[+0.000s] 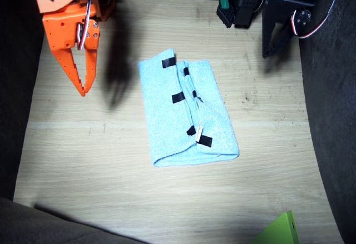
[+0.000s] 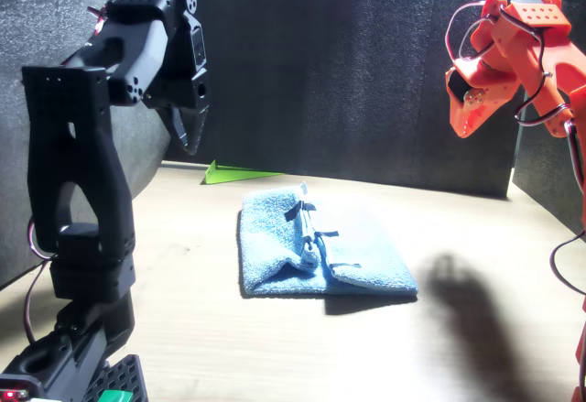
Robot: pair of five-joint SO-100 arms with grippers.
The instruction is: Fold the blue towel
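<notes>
Fixed view shows the light sky-blue terry towel (image 1: pixel 186 113) lying folded near the middle of the pale wooden table (image 1: pixel 83 166), its layers overlapping along a ridge marked by short black tape strips (image 1: pixel 178 97) and a tiny white tag (image 1: pixel 199 134). Neither arm touches it. Above the table's left side, well apart from the cloth, hangs the orange right gripper (image 1: pixel 84 85), its two pointed fingers narrowly parted and holding nothing. Raised by the far right corner is the black left gripper (image 2: pixel 188 132); whether its jaws are parted I cannot tell. A bright green flat piece (image 1: pixel 281 230) lies at the near edge.
</notes>
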